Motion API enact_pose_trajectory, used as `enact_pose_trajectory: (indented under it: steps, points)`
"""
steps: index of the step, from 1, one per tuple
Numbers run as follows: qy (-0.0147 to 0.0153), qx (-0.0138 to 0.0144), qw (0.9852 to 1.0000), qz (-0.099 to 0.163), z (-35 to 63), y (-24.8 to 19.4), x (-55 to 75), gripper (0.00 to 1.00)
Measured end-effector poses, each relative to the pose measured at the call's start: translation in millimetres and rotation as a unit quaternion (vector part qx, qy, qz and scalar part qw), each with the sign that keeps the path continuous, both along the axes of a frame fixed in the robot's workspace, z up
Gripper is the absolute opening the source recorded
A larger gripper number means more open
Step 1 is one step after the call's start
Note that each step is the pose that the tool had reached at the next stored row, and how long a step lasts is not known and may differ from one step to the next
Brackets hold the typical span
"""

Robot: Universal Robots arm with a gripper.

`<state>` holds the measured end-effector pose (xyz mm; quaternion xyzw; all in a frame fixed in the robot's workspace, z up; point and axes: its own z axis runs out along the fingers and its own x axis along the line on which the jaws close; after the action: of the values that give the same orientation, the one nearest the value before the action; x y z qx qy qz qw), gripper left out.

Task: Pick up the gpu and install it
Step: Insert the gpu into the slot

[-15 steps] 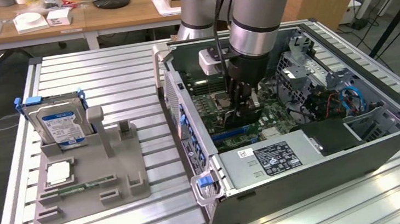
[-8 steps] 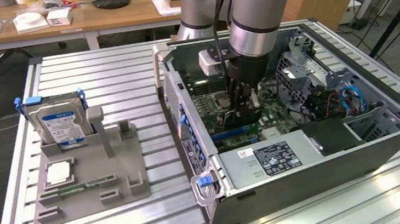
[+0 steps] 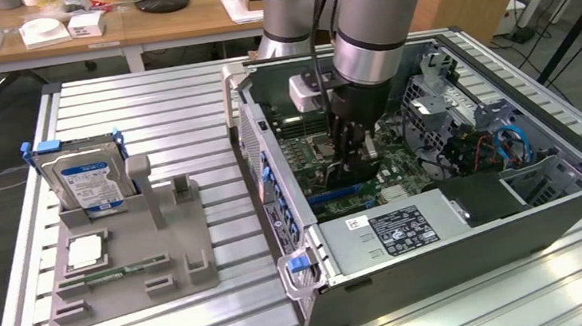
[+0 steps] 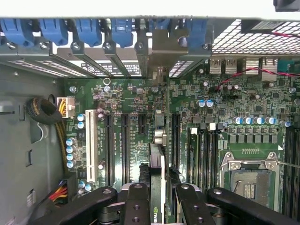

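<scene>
We are holding the gpu edge-on between the fingers, which are closed most of the way onto its thin body, one black finger on each flat face. In the wrist view the card is showing at bottom centre as a narrow dark strip with a metal bracket running up towards the blue slot clips at the top of the frame. It is standing upright over the green motherboard, lined up along the long dark expansion slots at centre; we cannot tell whether its edge is already touching a slot.

In the exterior view the gripper is reaching down into the open computer case at centre right of the frame, with the card partly hidden between the fingers.

We are judging the card to be light and stiff, but fragile: a thin board with exposed parts, and a contact edge that will not forgive tilting or sideways force. Its smooth flat faces could slip under a loose grip, so taking it across both faces near the top edge, as here, is looking sound.

On the counter at the left of the frame, the grey holder is carrying the hard drive and the memory stick.
</scene>
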<state>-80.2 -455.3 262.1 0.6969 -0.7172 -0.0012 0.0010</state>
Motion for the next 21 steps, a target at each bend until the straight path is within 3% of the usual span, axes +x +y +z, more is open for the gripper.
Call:
enact_pose_trajectory:
  steps: [21]
  points:
    - [0.0002,-0.0003,1.0000,0.000,-10.2,1.2,-2.2,0.26]
